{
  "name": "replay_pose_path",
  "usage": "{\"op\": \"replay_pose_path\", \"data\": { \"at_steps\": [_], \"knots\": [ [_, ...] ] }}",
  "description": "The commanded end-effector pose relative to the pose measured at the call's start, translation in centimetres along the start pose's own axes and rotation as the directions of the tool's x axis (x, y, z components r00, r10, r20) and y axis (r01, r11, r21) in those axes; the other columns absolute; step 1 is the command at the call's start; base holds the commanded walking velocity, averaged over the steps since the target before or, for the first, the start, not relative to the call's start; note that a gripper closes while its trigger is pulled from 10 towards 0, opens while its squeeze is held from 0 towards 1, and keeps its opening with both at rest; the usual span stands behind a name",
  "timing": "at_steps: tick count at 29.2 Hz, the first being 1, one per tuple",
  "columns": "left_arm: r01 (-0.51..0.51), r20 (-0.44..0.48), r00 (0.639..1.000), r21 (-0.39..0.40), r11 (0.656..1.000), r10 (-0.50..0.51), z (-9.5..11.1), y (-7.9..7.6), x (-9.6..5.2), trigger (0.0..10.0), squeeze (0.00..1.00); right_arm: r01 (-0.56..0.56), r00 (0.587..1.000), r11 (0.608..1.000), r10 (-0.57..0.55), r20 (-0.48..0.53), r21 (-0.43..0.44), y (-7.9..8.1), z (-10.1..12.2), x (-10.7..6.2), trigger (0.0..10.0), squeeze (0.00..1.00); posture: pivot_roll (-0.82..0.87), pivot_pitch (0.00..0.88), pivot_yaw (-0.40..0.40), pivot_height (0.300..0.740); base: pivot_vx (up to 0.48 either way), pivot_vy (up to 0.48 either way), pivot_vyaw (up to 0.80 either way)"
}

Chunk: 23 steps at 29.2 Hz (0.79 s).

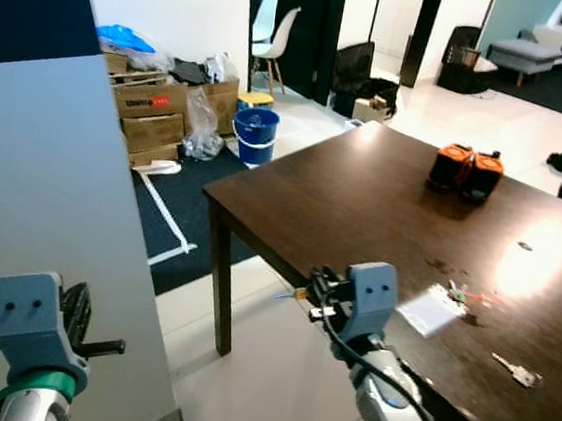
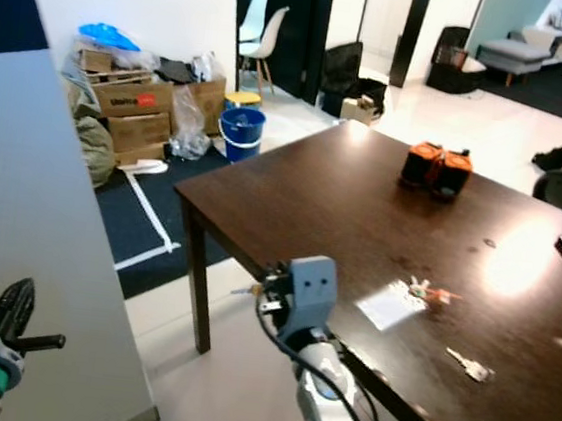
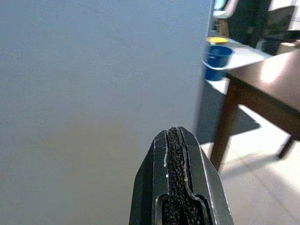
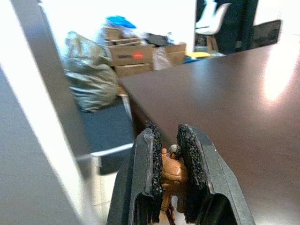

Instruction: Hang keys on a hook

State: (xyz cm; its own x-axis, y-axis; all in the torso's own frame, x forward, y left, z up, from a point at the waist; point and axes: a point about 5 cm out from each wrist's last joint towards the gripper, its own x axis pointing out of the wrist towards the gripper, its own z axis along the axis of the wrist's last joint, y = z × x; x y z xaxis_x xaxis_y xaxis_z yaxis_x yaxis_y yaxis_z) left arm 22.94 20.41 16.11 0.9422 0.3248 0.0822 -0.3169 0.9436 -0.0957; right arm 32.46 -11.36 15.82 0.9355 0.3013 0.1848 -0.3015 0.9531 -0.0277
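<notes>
My right gripper point(image 4: 166, 133) is shut on a brown leather key fob point(image 4: 172, 171) held between its black pads. In the eye views that gripper point(image 1: 302, 293) hovers just off the near-left edge of the dark wooden table point(image 1: 363, 199), pointing left toward the grey wall panel point(image 1: 50, 206). A bit of the keys point(image 1: 287, 294) pokes out past its tips. My left gripper point(image 1: 96, 340) is low at the left, close to the grey panel; its fingers point(image 3: 174, 140) are pressed together with nothing between them.
On the table lie a second bunch of keys point(image 1: 458, 292), a white card point(image 1: 429, 312), a single key point(image 1: 517, 372) and an orange-and-black object point(image 1: 465, 171). A blue bucket point(image 1: 256, 134) and cardboard boxes point(image 1: 151, 106) stand on the floor beyond the table's corner.
</notes>
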Motion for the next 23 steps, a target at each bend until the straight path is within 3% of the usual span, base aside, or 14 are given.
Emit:
{"op": "replay_pose_path", "data": {
  "at_steps": [1, 23],
  "knots": [
    [-0.012, -0.02, 1.0, 0.0, 1.0, 0.012, -0.46, 0.23, -0.12, 10.0, 0.0, -0.012, 1.0, 1.0, 0.013, -0.028, 0.015, 0.34, -0.62, -0.2, 10.0, 0.0, -0.04, 0.0, 0.119, 0.74, 0.0, 0.0, 0.8],
    [-0.007, -0.017, 1.0, -0.005, 1.0, 0.007, -0.2, 0.25, -0.05, 10.0, 0.0, -0.007, 0.999, 1.0, 0.008, -0.032, 0.013, 0.09, -0.49, -0.06, 10.0, 0.0, -0.06, 0.002, 0.126, 0.74, 0.0, 0.0, 0.8]
  ]
}}
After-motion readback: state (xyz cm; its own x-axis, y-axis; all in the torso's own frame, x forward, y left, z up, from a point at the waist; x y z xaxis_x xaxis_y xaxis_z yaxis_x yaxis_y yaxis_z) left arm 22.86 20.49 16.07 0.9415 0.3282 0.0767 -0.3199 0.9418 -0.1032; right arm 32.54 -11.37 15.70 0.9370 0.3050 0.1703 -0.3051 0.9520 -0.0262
